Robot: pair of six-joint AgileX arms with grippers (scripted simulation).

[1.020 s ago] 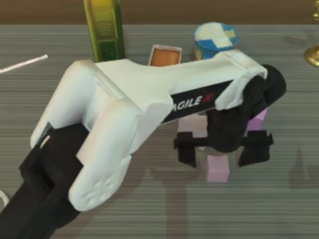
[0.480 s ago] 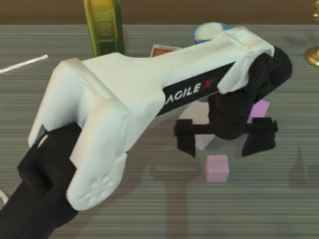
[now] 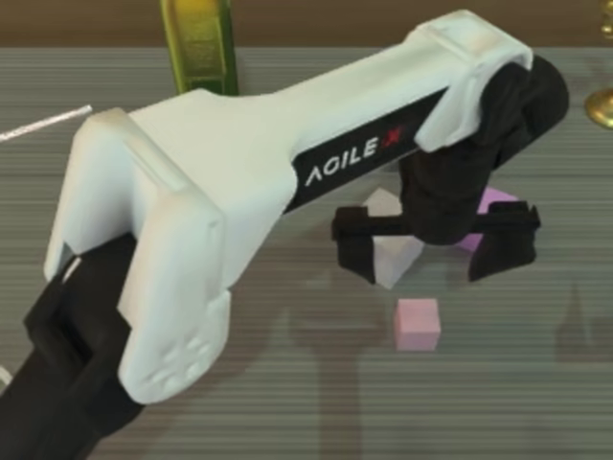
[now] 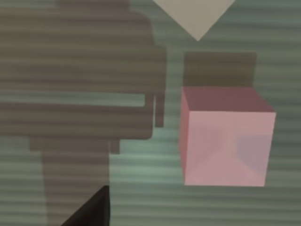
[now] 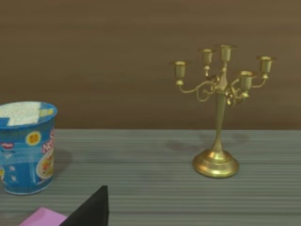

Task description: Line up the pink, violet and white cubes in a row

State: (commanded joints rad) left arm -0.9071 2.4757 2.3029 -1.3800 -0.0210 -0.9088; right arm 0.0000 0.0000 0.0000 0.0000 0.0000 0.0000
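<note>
Far left of the desk (image 3: 536, 402): a thin white stick (image 3: 43, 123) lies near the back edge. Just right of it stands a green bottle (image 3: 199, 43), upright at the back.

The left arm (image 3: 239, 192) reaches diagonally from the near left corner toward centre right. Left gripper (image 3: 433, 251) hangs above the desk, jaws spread wide, gripping nothing.

White cube (image 3: 388, 251) sits under the gripper's left finger, turned corner-on, partly hidden by the wrist. In the left wrist view only one white corner shows.

Pink cube (image 3: 418, 324) rests on the desk, nearer the front edge than the gripper, in front of the white cube and apart from it; the left wrist view shows it clear of the fingers.

Violet cube (image 3: 490, 213) lies behind the gripper's right finger, mostly covered.

Right edge: a brass candelabra (image 5: 218, 110). Right wrist view also shows a blue noodle cup (image 5: 26, 148). Right jaws: cannot tell their state.
</note>
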